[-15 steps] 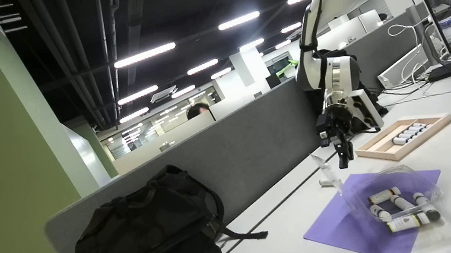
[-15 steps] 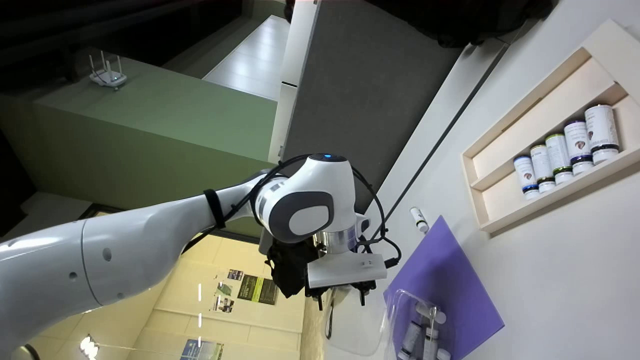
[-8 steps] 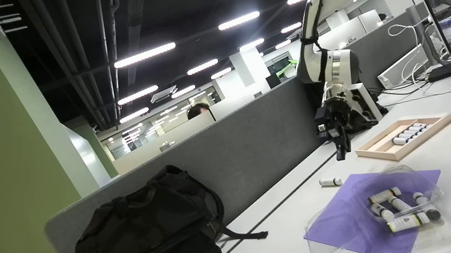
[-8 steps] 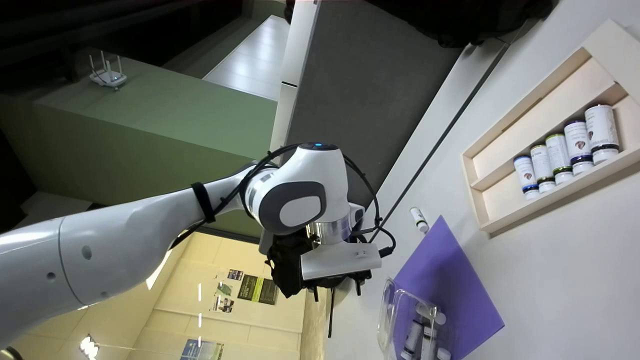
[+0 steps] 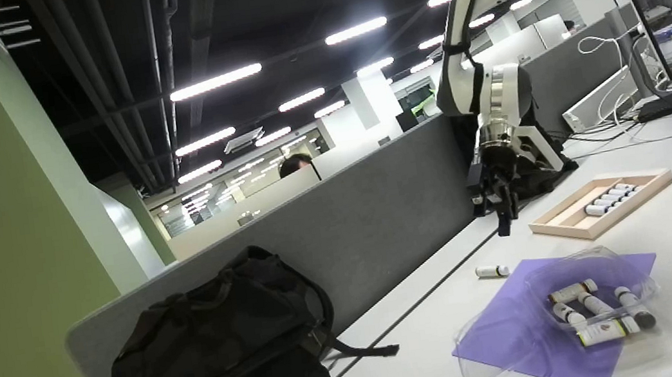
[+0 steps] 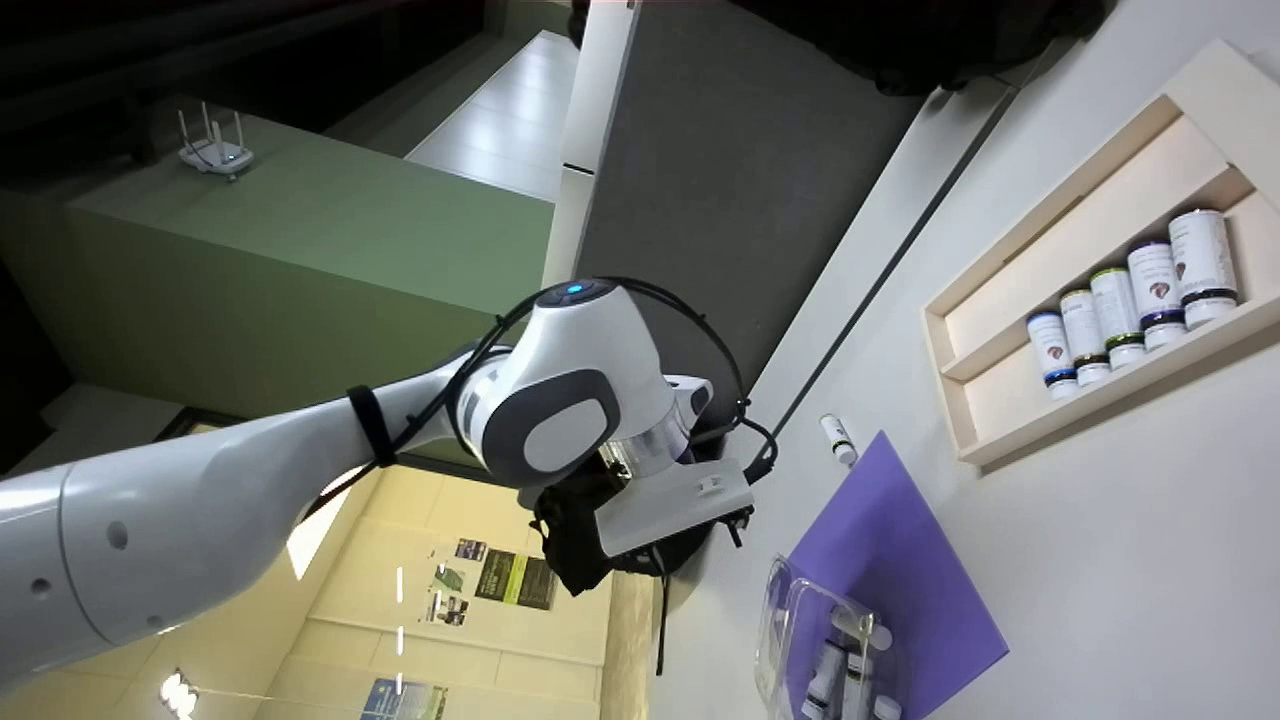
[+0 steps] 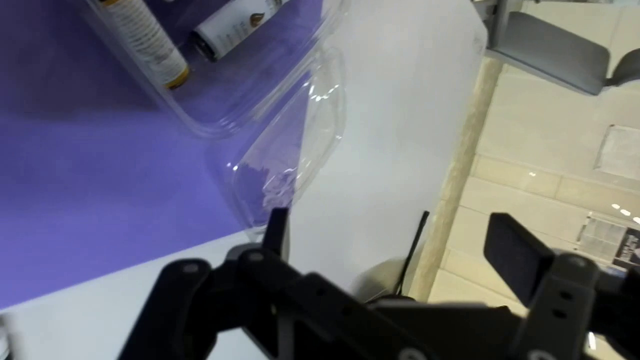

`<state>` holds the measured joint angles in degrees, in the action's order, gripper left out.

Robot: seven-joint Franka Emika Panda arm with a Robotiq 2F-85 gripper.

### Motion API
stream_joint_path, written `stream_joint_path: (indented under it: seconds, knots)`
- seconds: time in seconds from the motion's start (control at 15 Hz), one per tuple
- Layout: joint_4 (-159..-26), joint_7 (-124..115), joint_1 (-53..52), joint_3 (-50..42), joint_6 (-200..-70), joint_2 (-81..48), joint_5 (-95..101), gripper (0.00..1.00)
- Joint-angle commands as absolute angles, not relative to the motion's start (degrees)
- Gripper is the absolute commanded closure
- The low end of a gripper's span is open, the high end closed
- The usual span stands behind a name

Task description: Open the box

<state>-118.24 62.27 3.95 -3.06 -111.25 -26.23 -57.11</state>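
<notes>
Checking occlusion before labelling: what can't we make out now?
Clear box, wrist view: cut off by top edge.
Lower-left thing, wrist view: blurred, cut by left edge.
Desk, wrist view: partly hidden by gripper.
Tray, in an exterior view: cut off by right edge.
Label print, in an exterior view: too small to read.

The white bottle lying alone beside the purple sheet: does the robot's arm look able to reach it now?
Probably yes: the gripper is open, and the white bottle lies uncovered on the desk, outside the clear plastic box.
</notes>
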Motion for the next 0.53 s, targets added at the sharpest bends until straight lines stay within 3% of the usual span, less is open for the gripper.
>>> stream_joint_path:
  seconds: [0.0, 0.33, 0.47]
  knots:
    - [-126.5, 59.4, 0.1, -2.1, -124.6, -17.6, -55.4, 0.0]
    - [-136.2, 51.9, -4.7, 1.1, -145.4, -9.0, -51.1, 0.0]
    - [-132.1, 56.0, -2.4, 2.8, -141.7, -13.0, -52.3, 0.0]
